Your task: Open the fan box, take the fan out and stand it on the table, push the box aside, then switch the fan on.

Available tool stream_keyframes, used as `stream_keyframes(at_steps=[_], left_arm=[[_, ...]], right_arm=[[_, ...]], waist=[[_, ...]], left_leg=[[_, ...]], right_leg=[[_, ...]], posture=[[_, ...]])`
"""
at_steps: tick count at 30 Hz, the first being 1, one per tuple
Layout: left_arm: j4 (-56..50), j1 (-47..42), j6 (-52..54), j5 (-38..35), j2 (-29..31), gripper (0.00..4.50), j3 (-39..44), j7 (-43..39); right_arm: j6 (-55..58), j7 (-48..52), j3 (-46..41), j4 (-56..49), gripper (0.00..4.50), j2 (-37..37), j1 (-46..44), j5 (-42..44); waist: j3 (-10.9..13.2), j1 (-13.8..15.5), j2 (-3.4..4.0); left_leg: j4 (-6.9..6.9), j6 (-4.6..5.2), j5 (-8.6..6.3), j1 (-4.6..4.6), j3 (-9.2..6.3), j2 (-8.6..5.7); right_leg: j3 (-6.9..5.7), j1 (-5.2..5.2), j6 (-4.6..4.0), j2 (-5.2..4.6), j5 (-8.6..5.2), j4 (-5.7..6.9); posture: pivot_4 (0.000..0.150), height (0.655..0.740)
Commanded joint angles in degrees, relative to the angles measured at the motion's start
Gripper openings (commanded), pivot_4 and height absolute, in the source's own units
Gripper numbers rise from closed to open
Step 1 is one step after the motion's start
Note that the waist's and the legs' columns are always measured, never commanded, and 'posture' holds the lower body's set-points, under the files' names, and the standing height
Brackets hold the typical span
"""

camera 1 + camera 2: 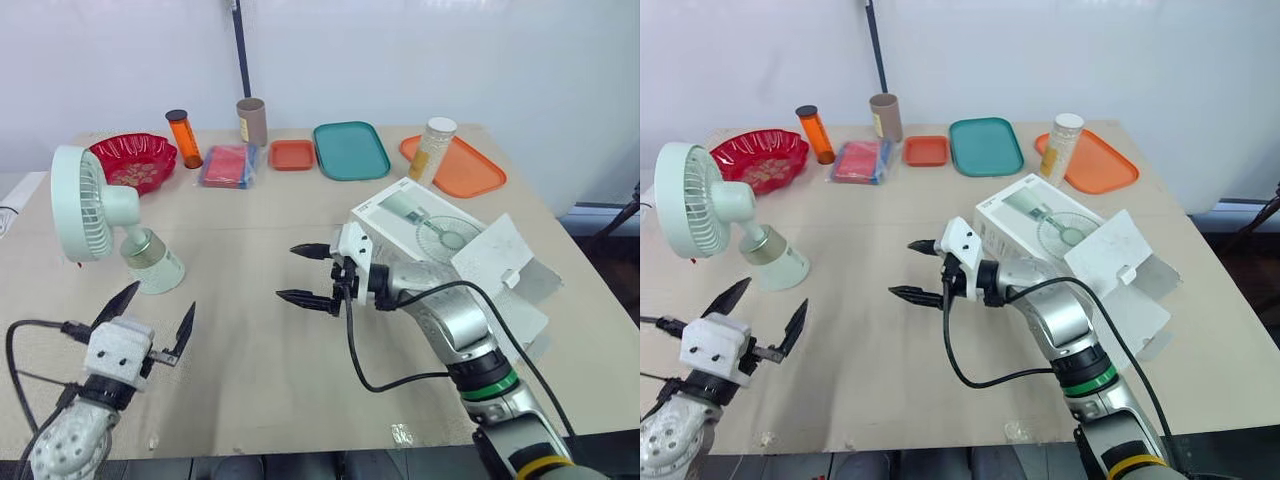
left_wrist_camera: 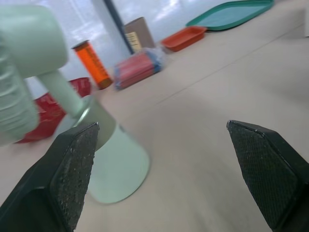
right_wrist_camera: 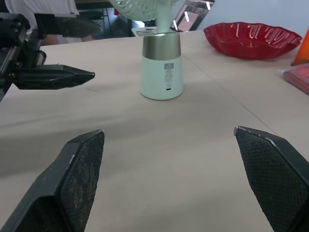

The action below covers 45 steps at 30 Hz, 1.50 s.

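Though it stands free at the left of the table (image 1: pixel 260 340), the fan (image 1: pixel 95 215) looks like light, rigid plastic and top-heavy. It is probably best steadied low at its conical base (image 1: pixel 155 268), not by the grille. The left gripper (image 1: pixel 158 305) and right gripper (image 1: pixel 290 272) both gape empty, and the opened box (image 1: pixel 420 222) lies to the right.

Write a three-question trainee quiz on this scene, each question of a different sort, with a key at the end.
1. True or false: the fan stands on the table, outside the box.
2. What does the right tool hold? A. the fan. B. the box flap. C. nothing; it is open.
3. Fill in: the bowl beyond the fan is ____ in colour.

Key: 1 true; 2 C; 3 red.
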Motion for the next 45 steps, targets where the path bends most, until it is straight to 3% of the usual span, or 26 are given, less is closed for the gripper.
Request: stream_keyframes(at_steps=[1,6,14,25,45], left_arm=[[-4.88,0.47,-0.09,1.94,-2.82,4.50,3.55,5.62],[-6.04,-0.25,1.42,3.26,-4.66,4.50,6.58,9.11],[-2.76,-7.31,4.44,3.15,-0.87,4.50,11.78,10.96],[4.69,-14.17,3.83,2.69,4.30,4.50,9.28,7.71],[5.93,-19.72,7.04,3.00,2.98,4.50,5.52,9.33]], right_arm=[[-2.33,1.93,0.94,0.76,4.40,1.24,-1.50,-0.32],[-3.22,3.10,1.09,2.43,4.40,1.89,-2.14,-0.93],[-4.06,4.17,1.02,3.19,4.40,1.90,-2.48,-1.87],[-4.44,3.41,0.91,2.33,4.40,2.56,-1.77,-3.29],[-4.35,3.07,1.11,1.54,4.40,2.45,-1.65,-3.89]], waist=[[-0.01,-0.01,-0.01],[-0.01,-0.01,-0.01],[-0.02,-0.02,-0.02],[-0.02,-0.02,-0.03],[-0.03,-0.03,-0.04]], left_leg=[[0.00,0.00,0.00,0.00,0.00,0.00],[0.01,-0.01,0.00,-0.03,0.00,-0.01],[0.01,-0.01,0.01,-0.01,0.00,-0.01],[0.00,-0.02,0.01,-0.02,-0.01,0.00],[0.00,-0.03,0.01,-0.02,-0.02,0.00]], right_leg=[[0.00,0.00,0.00,0.00,0.00,0.00],[0.01,-0.01,0.01,-0.01,0.00,0.00],[0.00,0.00,0.00,0.00,0.01,0.00],[-0.01,-0.02,-0.02,0.00,0.02,0.01],[-0.04,-0.02,-0.02,-0.01,0.05,0.03]], posture=[[0.150,0.7400],[0.150,0.7400],[0.150,0.7400],[0.150,0.7400],[0.150,0.7400]])
